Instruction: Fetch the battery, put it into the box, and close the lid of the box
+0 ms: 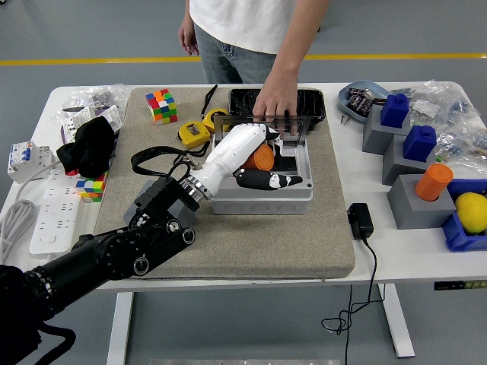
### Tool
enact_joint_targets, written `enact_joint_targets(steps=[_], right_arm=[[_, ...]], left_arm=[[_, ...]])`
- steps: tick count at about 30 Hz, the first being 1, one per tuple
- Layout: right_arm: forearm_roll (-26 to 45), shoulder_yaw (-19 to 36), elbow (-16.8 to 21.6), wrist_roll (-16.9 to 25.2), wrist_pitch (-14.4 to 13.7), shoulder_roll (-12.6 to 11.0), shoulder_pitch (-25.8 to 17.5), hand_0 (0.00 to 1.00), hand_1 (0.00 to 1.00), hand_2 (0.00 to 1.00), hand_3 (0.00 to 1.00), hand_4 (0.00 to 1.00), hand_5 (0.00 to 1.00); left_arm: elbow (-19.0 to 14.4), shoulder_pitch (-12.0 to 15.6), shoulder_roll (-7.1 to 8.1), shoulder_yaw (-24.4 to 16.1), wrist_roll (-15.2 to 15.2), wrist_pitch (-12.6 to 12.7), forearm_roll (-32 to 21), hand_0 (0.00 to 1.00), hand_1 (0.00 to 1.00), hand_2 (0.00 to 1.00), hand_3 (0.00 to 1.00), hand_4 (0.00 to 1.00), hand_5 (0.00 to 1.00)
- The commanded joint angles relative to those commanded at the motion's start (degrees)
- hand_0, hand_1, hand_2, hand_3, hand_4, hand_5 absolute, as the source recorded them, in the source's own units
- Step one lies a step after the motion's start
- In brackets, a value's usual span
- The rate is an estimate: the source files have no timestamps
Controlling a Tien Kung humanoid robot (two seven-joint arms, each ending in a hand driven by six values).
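A Rubik's cube [160, 105] sits at the mat's [251, 243] far left corner, with a yellow tape measure [193, 134] near it. On the counter's [411, 262] right stand grey blocks [415, 204] bearing blue pieces [419, 141], an orange cylinder [434, 182] and a lemon [472, 211]. A white power strip [52, 213] lies far left.

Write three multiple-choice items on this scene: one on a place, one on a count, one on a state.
1. Where is the orange battery?
A. in the robot hand over the grey box
B. on the power strip
C. in the blue bowl

2. How many colour cubes lie on the table?
A. one
B. two
C. four

3. How is the box lid?
A. shut flat
B. missing
C. up, a person's hand on it

A: black fingers wrap it above the box.
B: cube, cube.
C: lid stands at the back.
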Motion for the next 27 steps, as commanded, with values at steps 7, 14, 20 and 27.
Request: enact_joint_targets(steps=[7, 14, 20, 27], right_arm=[[0.2, -0.4, 0.0, -0.1, -0.1, -0.2, -0.1, 0.911, 0.900, 0.854, 0.827, 0.998, 0.998], [0.5, -1.0, 0.0, -0.1, -0.1, -0.2, 0.0, 0.912, 0.900, 0.854, 0.828, 0.998, 0.998], [0.5, -1.0, 0.0, -0.1, -0.1, -0.3, 0.0, 0.913, 0.899, 0.854, 0.827, 0.998, 0.998], [0.2, -0.7, 0.0, -0.2, -0.1, -0.2, 0.0, 0.913, 0.899, 0.854, 0.828, 0.998, 0.998]], left_arm=[[0.6, -0.1, 0.00, 0.1, 0.2, -0.3, 1.3, 0.038, 0.002, 0.002, 0.021, 0.943, 0.503], [3.8, -1.2, 0.00, -0.3, -0.8, 0.8, 3.4, 0.053, 0.002, 0.017, 0.034, 0.955, 0.539], [4.0, -1.4, 0.00, -0.2, -0.5, 0.6, 4.4, 0.056, 0.002, 0.023, 0.042, 0.955, 0.549], [3.8, -1.4, 0.00, 0.7, -0.3, 0.4, 4.6, 0.079, 0.002, 0.048, 0.063, 0.968, 0.570]])
